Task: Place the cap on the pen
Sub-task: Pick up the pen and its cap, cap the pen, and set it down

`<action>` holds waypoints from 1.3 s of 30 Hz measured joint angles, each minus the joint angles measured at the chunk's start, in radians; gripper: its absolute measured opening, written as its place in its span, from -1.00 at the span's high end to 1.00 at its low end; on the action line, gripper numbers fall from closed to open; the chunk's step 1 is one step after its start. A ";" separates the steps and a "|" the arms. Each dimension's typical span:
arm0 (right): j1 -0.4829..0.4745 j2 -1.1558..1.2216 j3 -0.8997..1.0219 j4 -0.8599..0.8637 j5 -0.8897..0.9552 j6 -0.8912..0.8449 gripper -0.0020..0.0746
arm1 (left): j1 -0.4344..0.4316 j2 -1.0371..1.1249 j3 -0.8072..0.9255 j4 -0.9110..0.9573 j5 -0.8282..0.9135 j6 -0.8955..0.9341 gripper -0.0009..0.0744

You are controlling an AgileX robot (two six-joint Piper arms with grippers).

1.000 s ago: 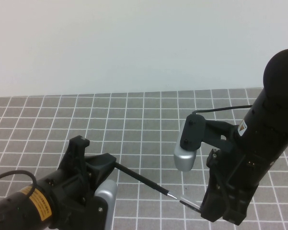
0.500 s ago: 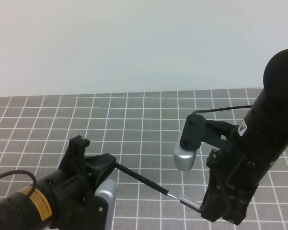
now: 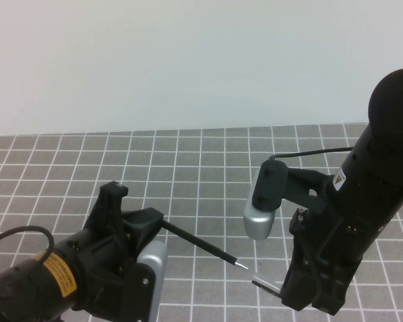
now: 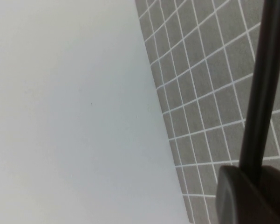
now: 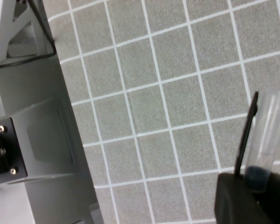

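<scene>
Change: left pincer [image 3: 139,219] and its arm have shifted a little up and toward the right arm compared with half a second ago, and the tip of the pen [image 3: 201,245] sits slightly higher. The right arm looks unmoved.
Left pincer: low on the robot's left side, pinching the rear part of the pen. The left wrist view shows the barrel coming straight out of the dark finger pad.
Pen: black and slim, held in the air above the worktop [image 3: 188,161]. It slants toward the right arm, bare metal tip leading.
Right pincer [image 3: 285,290]: low on the robot's right side, under the bulk of its arm, pressed onto the closed end of the pen cap [image 3: 265,282].
Pen cap: clear tube with a black clip along one side. Its open mouth points toward the pen tip.
Gap: tip and cap mouth are near but apart, the tip just above and beside the mouth, not inside it.
Worktop: grey mat with a white grid.
</scene>
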 joint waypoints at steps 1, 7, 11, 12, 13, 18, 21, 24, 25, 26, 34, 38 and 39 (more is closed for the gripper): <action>0.000 0.000 0.000 0.000 0.000 0.000 0.96 | 0.000 0.000 0.000 0.000 0.002 0.002 0.86; 0.000 0.000 0.000 -0.006 0.000 0.000 0.96 | 0.000 -0.002 0.000 0.002 0.006 0.004 0.86; 0.000 0.000 0.000 -0.007 -0.002 0.000 0.96 | 0.000 -0.024 0.000 0.002 0.004 0.004 0.86; 0.000 0.000 0.000 -0.007 -0.002 0.000 0.96 | 0.000 -0.029 0.000 0.002 0.002 0.004 0.86; 0.000 0.000 0.000 -0.008 -0.002 0.000 0.96 | 0.000 -0.029 0.000 0.002 0.000 0.004 0.86; 0.000 0.000 0.000 -0.008 -0.002 -0.006 0.96 | -0.002 -0.029 0.000 0.002 0.007 -0.001 0.86; 0.000 0.000 0.000 -0.008 -0.002 -0.009 0.96 | -0.034 -0.029 0.000 0.002 0.007 -0.003 0.86; 0.000 0.000 0.000 -0.008 -0.002 -0.009 0.96 | -0.057 -0.029 0.000 0.000 0.009 -0.003 0.86; 0.000 0.000 0.000 -0.008 -0.002 -0.009 0.96 | -0.059 -0.029 0.000 0.000 0.009 -0.003 0.86; 0.000 0.000 0.000 -0.011 -0.002 -0.009 0.96 | -0.059 -0.029 0.000 -0.006 0.011 -0.003 0.86; 0.000 0.000 0.000 -0.015 -0.002 -0.009 0.96 | -0.048 -0.029 0.000 -0.039 0.038 0.016 0.86; 0.000 0.000 0.000 -0.015 -0.002 -0.009 0.96 | -0.044 -0.029 0.000 -0.042 0.104 0.094 0.86; 0.000 0.000 0.000 -0.015 -0.002 -0.009 0.96 | -0.044 -0.029 0.000 -0.049 0.095 0.094 0.86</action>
